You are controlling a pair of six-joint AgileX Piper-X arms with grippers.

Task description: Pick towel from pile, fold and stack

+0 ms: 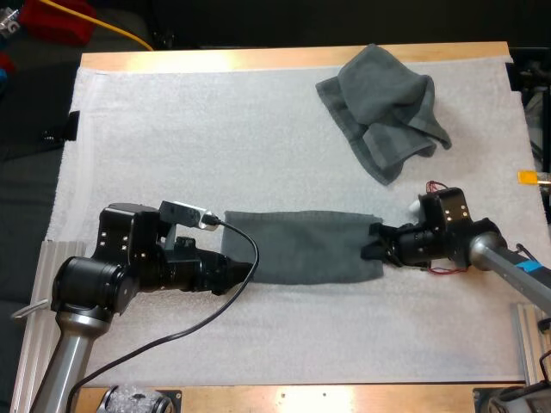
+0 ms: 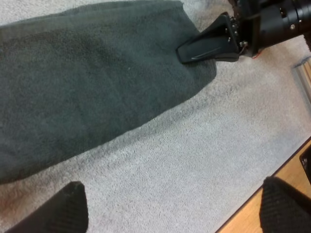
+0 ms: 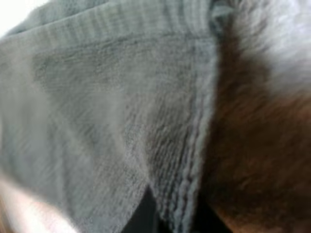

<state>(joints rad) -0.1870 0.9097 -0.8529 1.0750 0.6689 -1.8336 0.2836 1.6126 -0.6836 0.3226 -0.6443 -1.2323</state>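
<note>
While the right gripper (image 1: pixel 374 248) pinches the centre-frame towel (image 1: pixel 301 245) by its right edge, the left gripper (image 1: pixel 234 270) stands wide open.

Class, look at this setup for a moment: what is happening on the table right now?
Two robot arms work on a dark grey-green towel lying flat on the white mat. The left gripper is at its left end, fingers open and clear of the cloth. The right gripper is at the towel's right edge. A second, crumpled towel lies at the mat's far right.
</note>
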